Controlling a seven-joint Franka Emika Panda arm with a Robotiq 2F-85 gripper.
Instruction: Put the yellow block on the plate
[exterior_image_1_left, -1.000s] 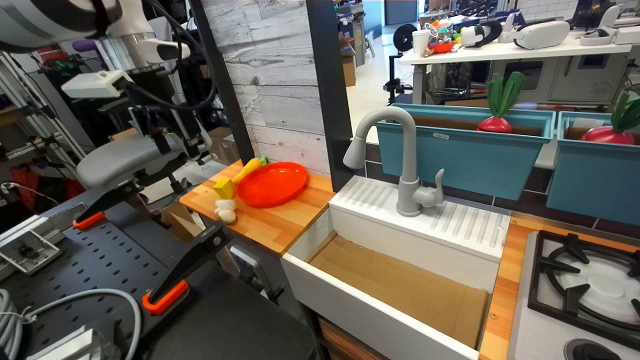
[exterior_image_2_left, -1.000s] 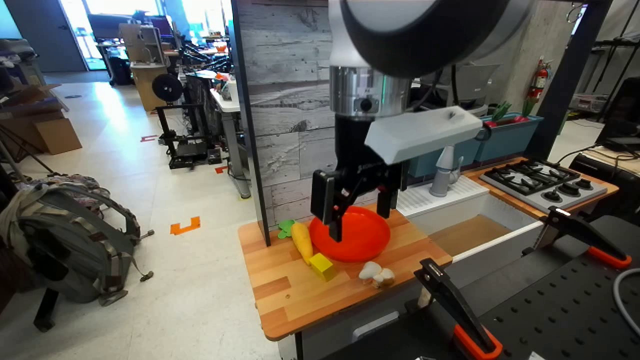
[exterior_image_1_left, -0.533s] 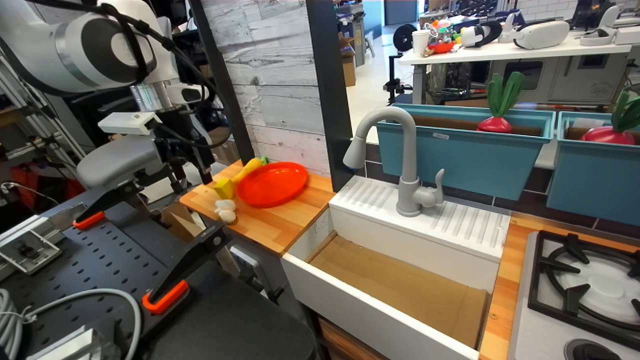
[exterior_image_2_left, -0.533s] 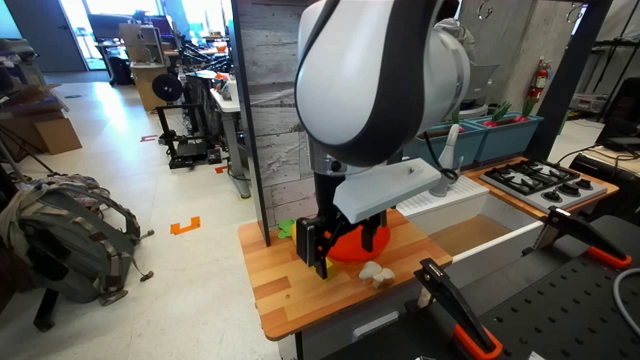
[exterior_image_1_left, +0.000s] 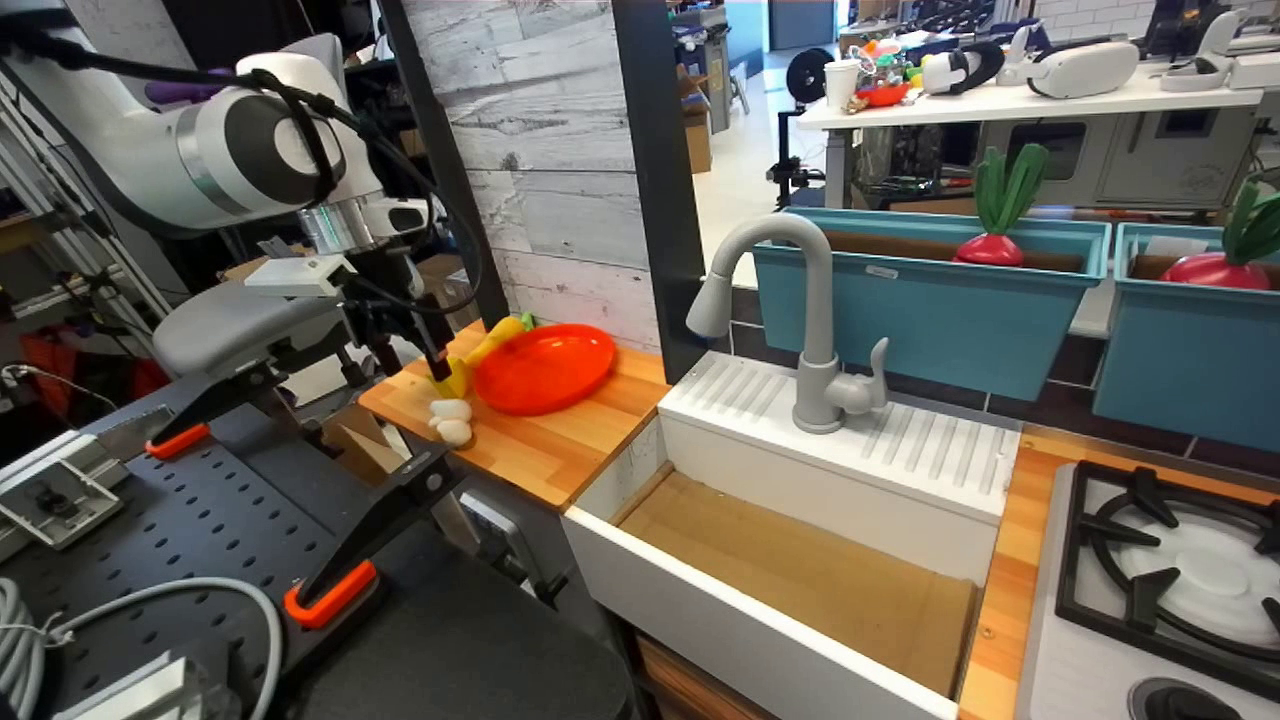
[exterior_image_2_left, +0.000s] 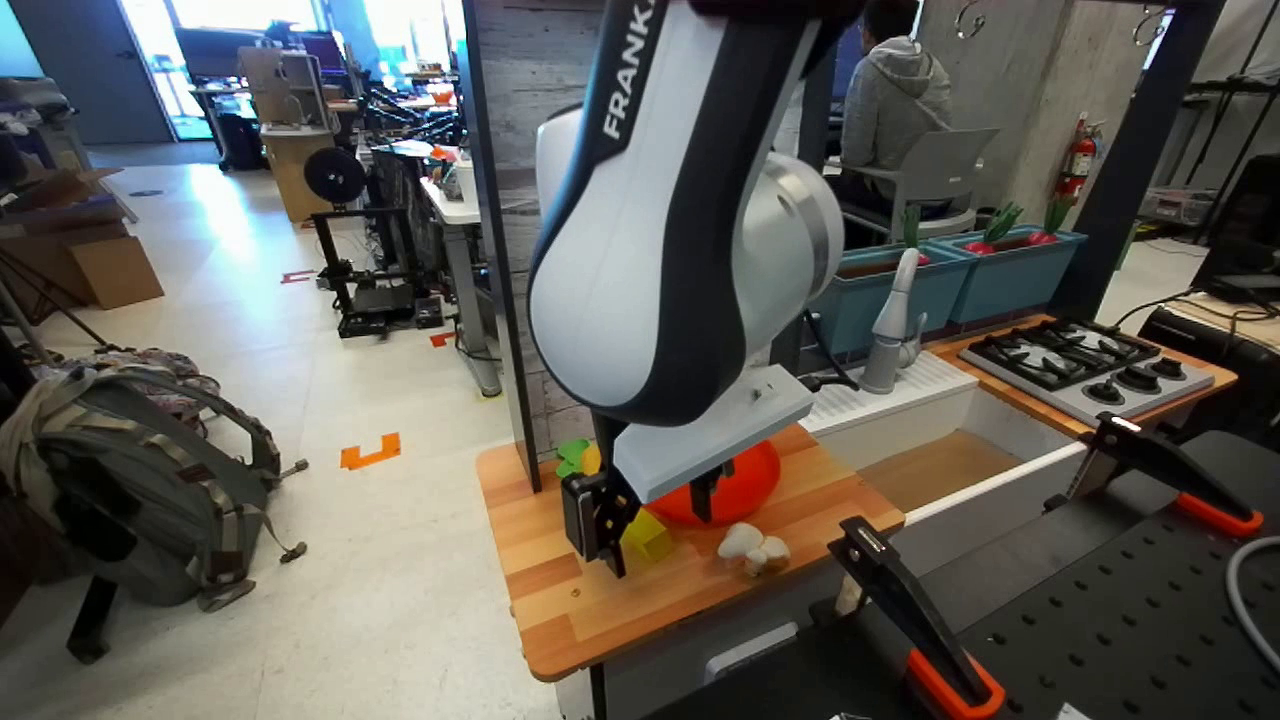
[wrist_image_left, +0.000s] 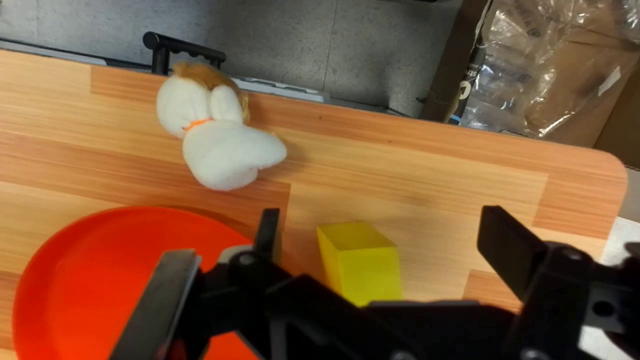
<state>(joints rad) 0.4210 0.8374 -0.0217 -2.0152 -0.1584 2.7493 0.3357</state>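
Yellow block (wrist_image_left: 361, 265), chunky, just beside plate (wrist_image_left: 90, 280); plate round, glossy orange-red, lying flat.

In the wrist view I'm missing the lower edge of the yellow block (wrist_image_left: 370, 270) behind the gripper (wrist_image_left: 382, 230); the plate (wrist_image_left: 95, 280) is lying partly behind it, running off the bottom; in an exterior view the arm (exterior_image_2_left: 610, 300), cropped at the top, is hiding most of the yellow carrot (exterior_image_2_left: 592, 459); in an exterior view the right edge is cutting the stove (exterior_image_1_left: 1110, 660).
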